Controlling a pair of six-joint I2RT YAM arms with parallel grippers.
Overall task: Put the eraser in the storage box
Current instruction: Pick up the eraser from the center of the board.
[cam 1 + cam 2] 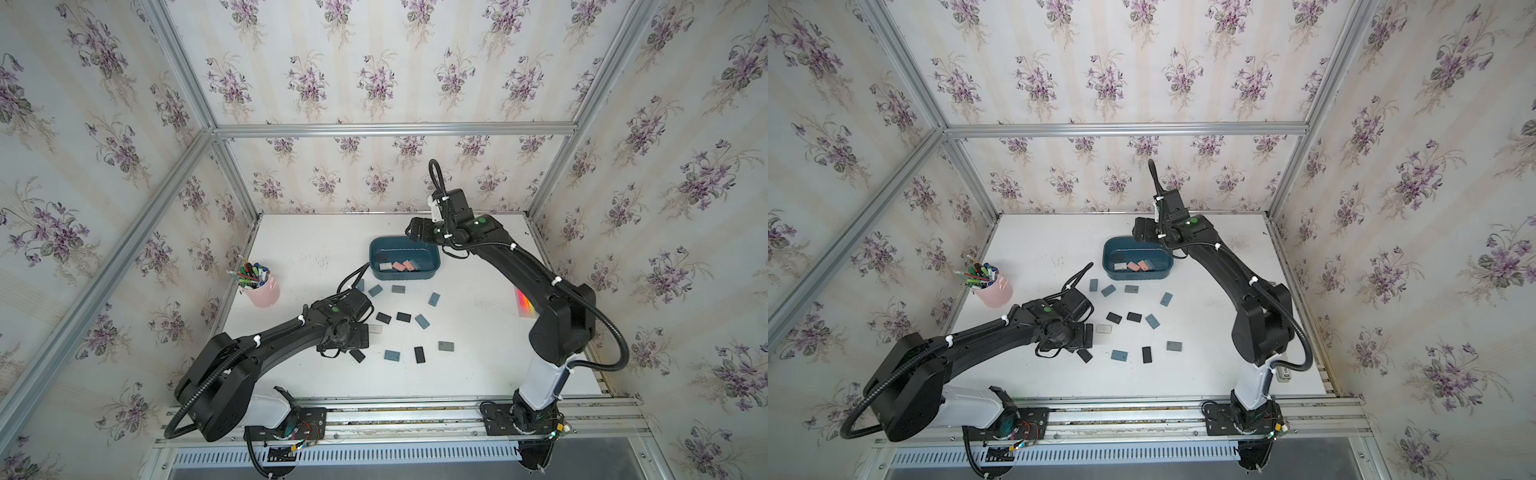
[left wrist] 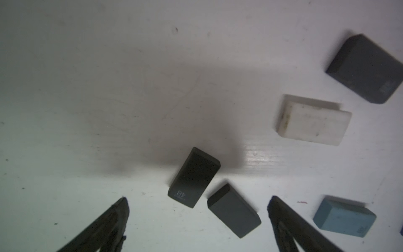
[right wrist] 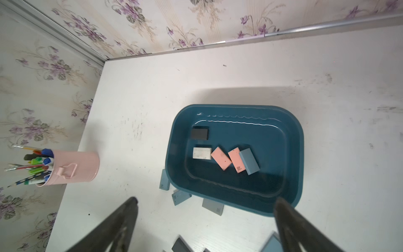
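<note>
Shallow teal storage box (image 3: 294, 141), round-cornered, holds five erasers (image 3: 221, 158); left gripper (image 2: 198, 199) and right gripper (image 3: 207, 200) gape empty.

Pink cup (image 1: 264, 293) of pens (image 1: 248, 274) on white table (image 1: 478, 374)

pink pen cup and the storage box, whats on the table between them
Bare white table, except two blue-grey erasers beside the storage box; the right wrist view shows them.
</note>
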